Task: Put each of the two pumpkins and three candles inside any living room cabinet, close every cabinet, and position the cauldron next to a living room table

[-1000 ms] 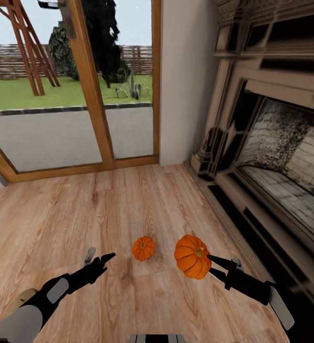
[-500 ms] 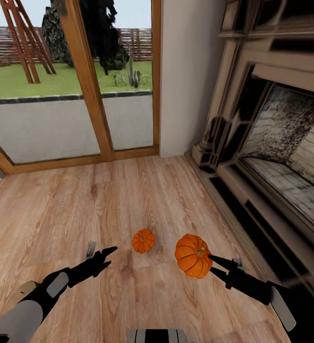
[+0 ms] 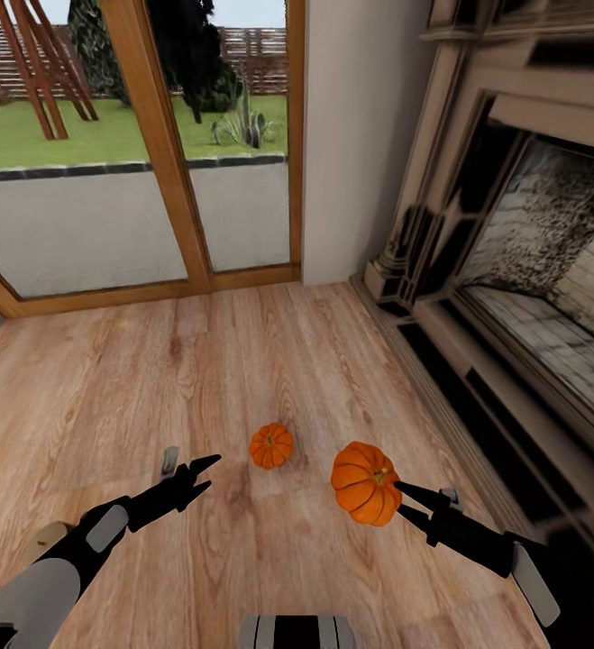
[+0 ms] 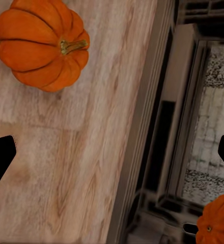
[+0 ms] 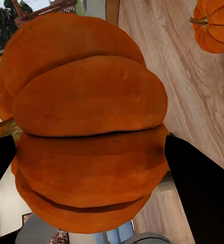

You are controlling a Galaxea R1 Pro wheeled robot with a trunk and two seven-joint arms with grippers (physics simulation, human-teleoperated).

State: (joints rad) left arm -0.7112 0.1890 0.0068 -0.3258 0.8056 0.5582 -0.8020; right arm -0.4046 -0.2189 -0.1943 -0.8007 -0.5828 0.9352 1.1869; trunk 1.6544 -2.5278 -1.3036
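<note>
Head view is showing the right gripper (image 3: 397, 501) clamping the larger pumpkin (image 3: 364, 483) at its fingertips, lifted off the wood floor (image 3: 107, 397) beside the stone fireplace (image 3: 513, 297). The left gripper (image 3: 204, 476) is hanging with its fingers spread and nothing between them; the second pumpkin (image 3: 270, 445) is sitting on the floor just ahead of it and slightly toward the right arm.

Left wrist view is looking down past the spread fingers, the floor pumpkin (image 4: 42, 43) lying ahead and off to one side, its stem tilted sideways.

Right wrist view is showing the held pumpkin (image 5: 86, 132) pinched across its ribbed flanks between both fingers.

Judging by looks, each pumpkin is light, rigid and smooth-skinned; gripping across the widest ribs should be resisting slip better than pinching the short stem.
</note>
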